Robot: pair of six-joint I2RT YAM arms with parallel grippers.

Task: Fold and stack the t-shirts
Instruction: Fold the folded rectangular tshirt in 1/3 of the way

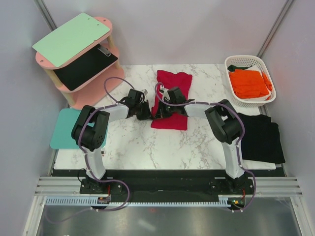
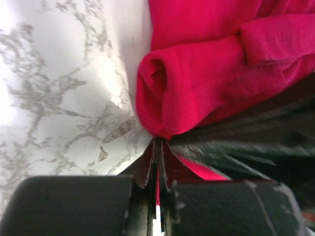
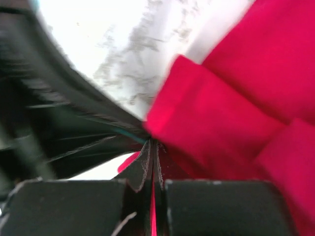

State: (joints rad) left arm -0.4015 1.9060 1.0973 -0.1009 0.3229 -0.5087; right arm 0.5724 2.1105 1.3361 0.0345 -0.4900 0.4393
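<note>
Now, left of the white basket (image 1: 244, 57), the crimson t-shirt (image 1: 172, 98) lies part-folded; your left gripper (image 2: 158, 147) and right gripper (image 3: 151, 147) both pinch its edge, jaws closed. Expect soft, light, limp cloth: grip doubled hems.

The left hand (image 2: 158, 147) pinches the crimson t-shirt's (image 2: 206, 73) rolled edge above marble table (image 2: 59, 98); right side blurred.

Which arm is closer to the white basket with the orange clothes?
The right. The right gripper pinches the red t-shirt mid-table, the white basket lying off to its far right. The left gripper holds the same shirt's left edge, farther off.
</note>
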